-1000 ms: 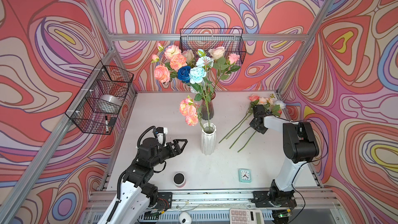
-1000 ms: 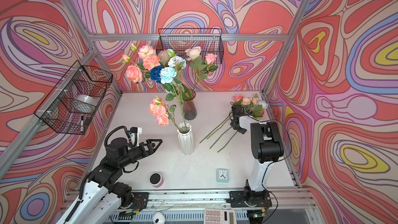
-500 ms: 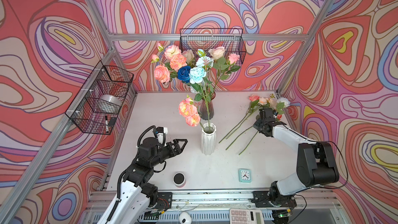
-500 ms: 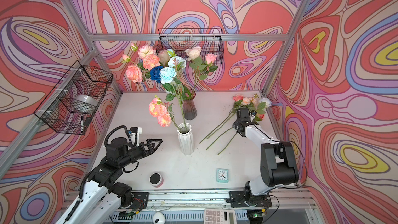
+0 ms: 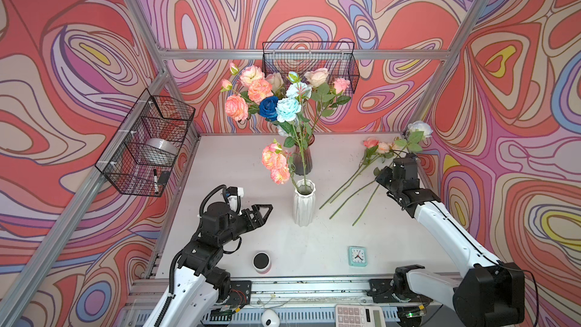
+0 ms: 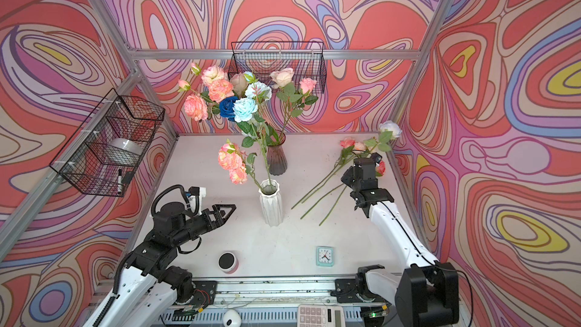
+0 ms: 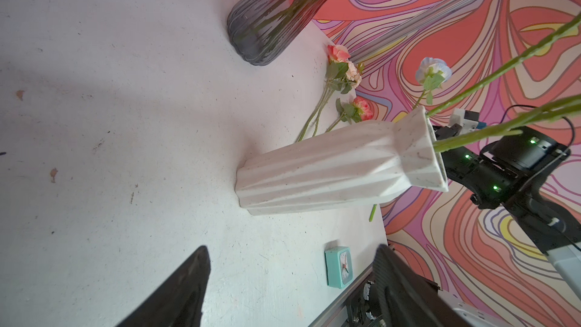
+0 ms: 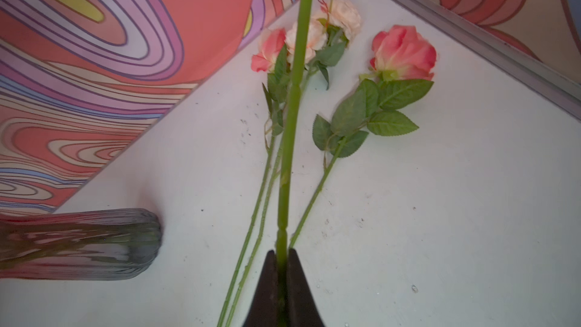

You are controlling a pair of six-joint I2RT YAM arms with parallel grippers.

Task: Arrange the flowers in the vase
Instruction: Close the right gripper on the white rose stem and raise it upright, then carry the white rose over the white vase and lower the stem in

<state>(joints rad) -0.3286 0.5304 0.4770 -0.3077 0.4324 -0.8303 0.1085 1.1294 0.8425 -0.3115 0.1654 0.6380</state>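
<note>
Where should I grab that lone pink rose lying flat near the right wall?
Grip the pink rose on its bare stem just below the leaves, coming straight down with jaws across the stem. It lies flat on the table, the leaves crowd the head end, and the neighbouring stems close in towards the cut end.

Bright, even light; both top views sharp. The left tool (image 7: 292, 246) and right tool (image 8: 282, 251) sit dark and blurred near their lenses; a faint shadow crosses the desk (image 7: 94, 184) ahead of the left tool.
</note>
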